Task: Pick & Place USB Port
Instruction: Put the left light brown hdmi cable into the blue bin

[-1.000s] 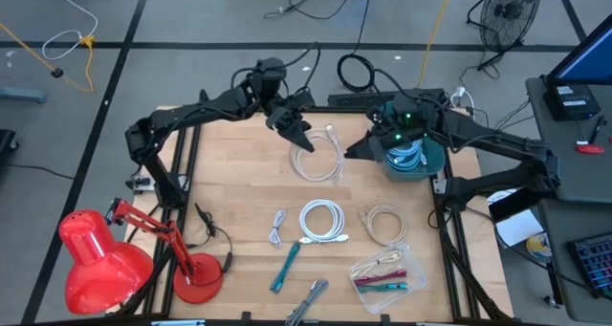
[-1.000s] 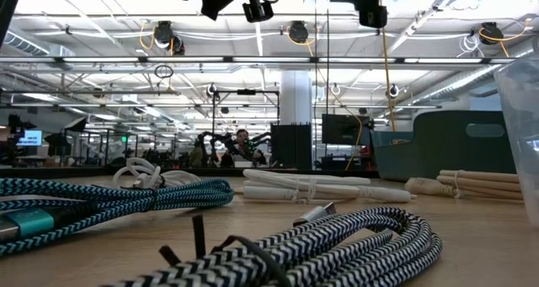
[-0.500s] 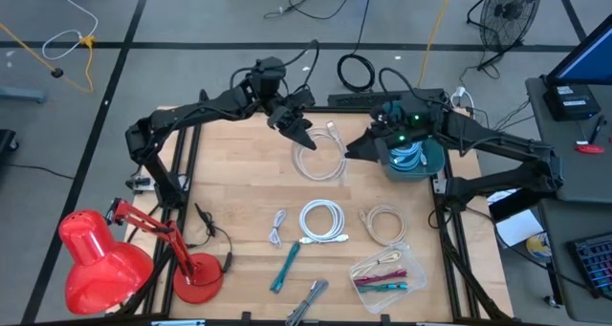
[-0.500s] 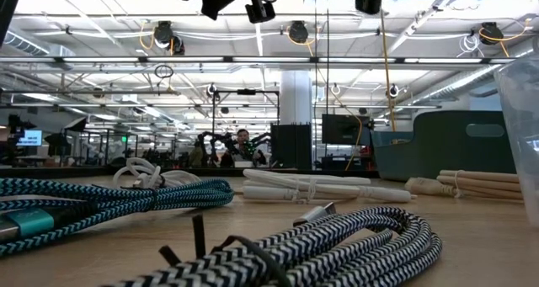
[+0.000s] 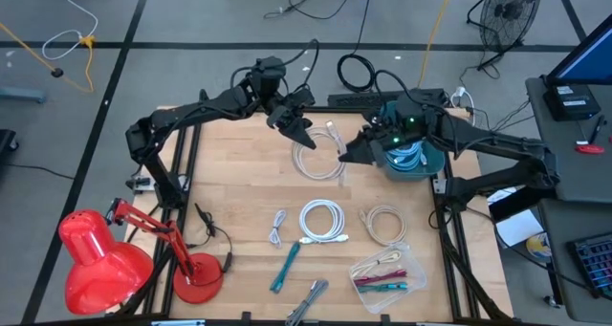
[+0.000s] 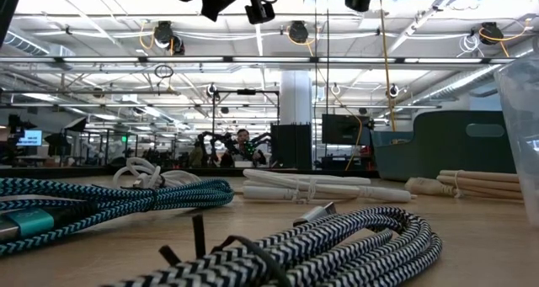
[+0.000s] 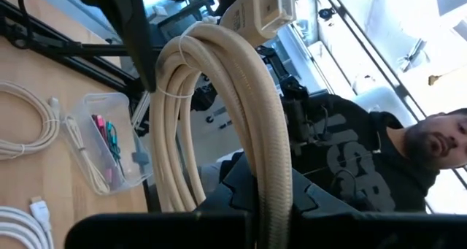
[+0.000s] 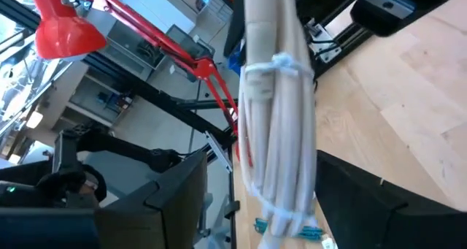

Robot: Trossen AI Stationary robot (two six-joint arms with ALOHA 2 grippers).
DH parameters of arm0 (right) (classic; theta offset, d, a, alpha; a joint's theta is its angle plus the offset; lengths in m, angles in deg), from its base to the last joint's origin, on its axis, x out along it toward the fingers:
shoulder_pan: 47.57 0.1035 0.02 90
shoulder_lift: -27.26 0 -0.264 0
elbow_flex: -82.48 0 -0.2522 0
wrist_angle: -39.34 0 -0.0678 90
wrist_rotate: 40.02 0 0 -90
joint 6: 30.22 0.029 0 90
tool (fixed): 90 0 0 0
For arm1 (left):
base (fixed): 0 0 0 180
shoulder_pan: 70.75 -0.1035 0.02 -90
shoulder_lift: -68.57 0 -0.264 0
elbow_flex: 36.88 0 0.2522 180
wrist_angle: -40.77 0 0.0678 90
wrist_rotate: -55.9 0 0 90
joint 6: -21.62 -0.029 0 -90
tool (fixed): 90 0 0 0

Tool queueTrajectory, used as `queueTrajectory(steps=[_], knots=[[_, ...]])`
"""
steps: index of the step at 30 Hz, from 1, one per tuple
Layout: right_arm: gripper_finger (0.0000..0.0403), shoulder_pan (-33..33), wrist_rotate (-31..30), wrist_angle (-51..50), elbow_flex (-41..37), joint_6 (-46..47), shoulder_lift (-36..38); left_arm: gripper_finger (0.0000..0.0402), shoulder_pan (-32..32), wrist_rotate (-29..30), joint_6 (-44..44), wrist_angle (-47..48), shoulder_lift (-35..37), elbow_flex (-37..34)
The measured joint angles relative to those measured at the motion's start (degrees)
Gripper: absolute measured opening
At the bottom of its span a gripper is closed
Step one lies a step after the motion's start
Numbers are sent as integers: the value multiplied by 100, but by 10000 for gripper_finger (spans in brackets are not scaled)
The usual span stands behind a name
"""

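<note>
Holding a bundled cream cable (image 7: 241, 125) aloft at 12 o'clock, left gripper (image 5: 304, 141) jaws clamped tight for handover; right gripper (image 5: 352, 152) jaws wide, empty, approaching it.

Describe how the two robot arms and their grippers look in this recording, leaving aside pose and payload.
Both arms are dark, nearly black, built of slim jointed links. The left gripper tapers to two pointed dark fingers, and black cables run along its wrist. The right gripper looks the same, and small green lights glow on the right arm's wrist.
</note>
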Motion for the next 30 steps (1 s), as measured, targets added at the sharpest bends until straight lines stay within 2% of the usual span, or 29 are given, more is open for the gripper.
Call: queueTrajectory(steps=[6, 9, 13, 20, 22, 25, 30], knots=[[234, 0, -121, 268, 3, 67, -180, 10, 4, -2, 1, 2, 1, 0], [212, 0, -157, 221, 2, 47, -192, 10, 7, -9, 2, 6, 2, 0], [161, 0, -147, 227, 2, 29, -186, 10, 7, -20, 24, 15, 2, 0], [41, 0, -121, 178, 0, 31, -109, 10, -50, -64, 72, 12, 9, 0], [32, 0, -130, 176, 0, 114, -40, 24, -82, -61, 66, -34, 9, 0], [32, -6, -180, 162, -4, 328, 129, 70, -182, -50, 94, -210, 87, 0], [32, -119, -421, 69, -4, 527, 546, 138, -473, 38, 580, -994, 192, 7]])
